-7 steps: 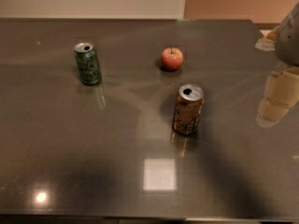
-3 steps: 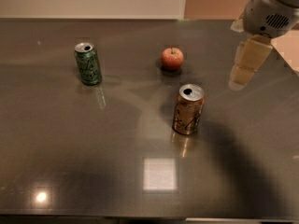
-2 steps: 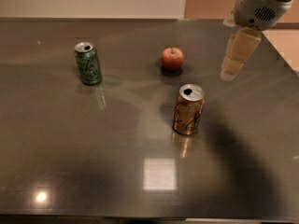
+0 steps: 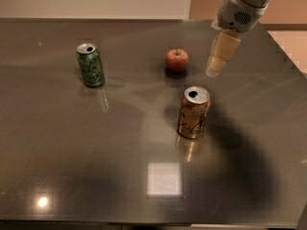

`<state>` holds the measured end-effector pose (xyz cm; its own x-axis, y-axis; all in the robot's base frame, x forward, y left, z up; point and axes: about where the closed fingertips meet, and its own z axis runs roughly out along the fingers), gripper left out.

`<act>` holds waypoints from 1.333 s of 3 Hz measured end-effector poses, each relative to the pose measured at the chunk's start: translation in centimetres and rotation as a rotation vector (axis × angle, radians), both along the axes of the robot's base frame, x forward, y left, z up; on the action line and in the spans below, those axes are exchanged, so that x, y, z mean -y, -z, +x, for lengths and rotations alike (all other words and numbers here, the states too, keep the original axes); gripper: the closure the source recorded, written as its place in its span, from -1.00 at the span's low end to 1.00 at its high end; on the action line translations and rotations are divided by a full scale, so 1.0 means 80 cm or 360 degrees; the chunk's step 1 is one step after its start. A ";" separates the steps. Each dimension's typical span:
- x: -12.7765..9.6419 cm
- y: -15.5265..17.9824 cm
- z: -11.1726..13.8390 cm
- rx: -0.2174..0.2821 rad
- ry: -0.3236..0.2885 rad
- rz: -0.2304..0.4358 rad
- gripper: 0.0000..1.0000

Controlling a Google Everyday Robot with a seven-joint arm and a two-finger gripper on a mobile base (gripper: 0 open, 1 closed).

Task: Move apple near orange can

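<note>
**Camera view.** A dark, glossy table [image 4: 72, 143] is shown from above and in front. The apple [image 4: 177, 60], small, round and red with a short stem pointing up, is seen resting on the far middle part of the table, slightly right of centre. The orange can [image 4: 193, 112] is seen standing upright nearer the camera and a little to the right of the apple, with an opening visible in its silver top. A strip of bare table is left between the two, so they are near each other but not touching. A green can [image 4: 90, 64] is seen standing upright well to the left of the apple, its top likewise opened. The end effector [image 4: 214, 69] is held above the table at the upper right, just to the right of the apple and apart from it, beyond the orange can. Its pale, cream-coloured part is pointed downward and slightly leftward from the white wrist housing [image 4: 238, 9]. Whether the end effector is open or closed cannot be told from this view. A broad shadow [image 4: 240, 147] is cast on the table to the right of the orange can. A bright square reflection [image 4: 164, 178] is seen on the table in front of that can.
</note>
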<state>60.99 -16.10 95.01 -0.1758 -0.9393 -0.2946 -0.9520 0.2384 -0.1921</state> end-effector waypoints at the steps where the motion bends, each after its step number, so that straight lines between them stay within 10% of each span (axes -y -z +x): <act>1: -0.018 0.020 0.027 0.0005 0.0017 0.0056 -1.00; 4: -0.065 0.063 0.108 0.0005 0.0067 0.0206 -1.00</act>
<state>69.63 -10.88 89.98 -0.2133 -0.8852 -0.4134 -0.9400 0.3013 -0.1601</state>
